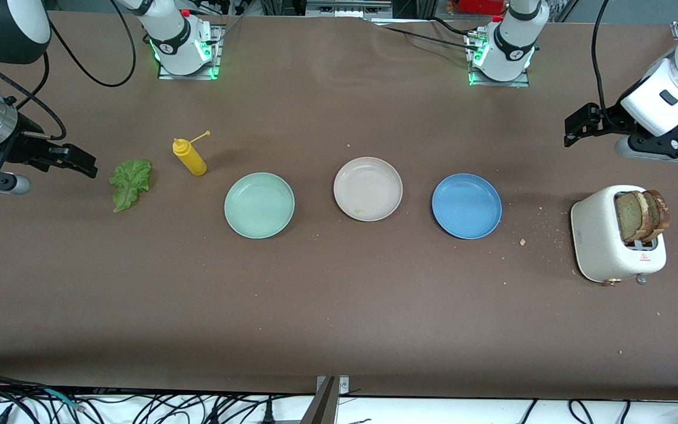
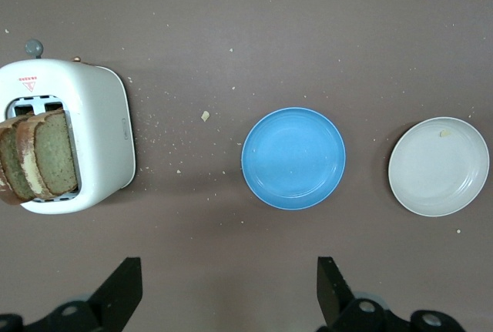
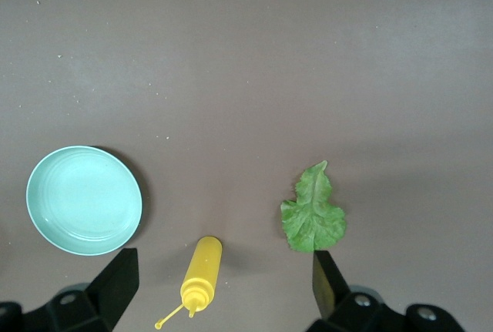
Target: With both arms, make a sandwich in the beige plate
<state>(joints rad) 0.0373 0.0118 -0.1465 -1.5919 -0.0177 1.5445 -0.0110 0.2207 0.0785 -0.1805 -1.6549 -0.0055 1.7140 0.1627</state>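
Observation:
The beige plate [image 1: 368, 188] [image 2: 438, 166] lies empty mid-table, between a mint green and a blue plate. Two slices of brown-crusted bread [image 1: 642, 215] [image 2: 38, 155] stand upright in a white toaster [image 1: 595, 232] at the left arm's end. A ruffled green lettuce leaf [image 1: 130, 184] [image 3: 313, 212] lies flat on the table at the right arm's end. My left gripper [image 1: 574, 129] [image 2: 229, 286] hangs open over bare table beside the toaster, holding nothing. My right gripper [image 1: 83, 164] [image 3: 223, 278] hangs open and empty over the table beside the lettuce.
A mint green plate [image 1: 259, 205] [image 3: 84, 199] and a blue plate [image 1: 467, 205] [image 2: 293, 158] flank the beige one, both empty. A yellow squeeze bottle [image 1: 189, 156] [image 3: 201, 272] stands between the lettuce and the mint plate. Crumbs dot the table around the toaster.

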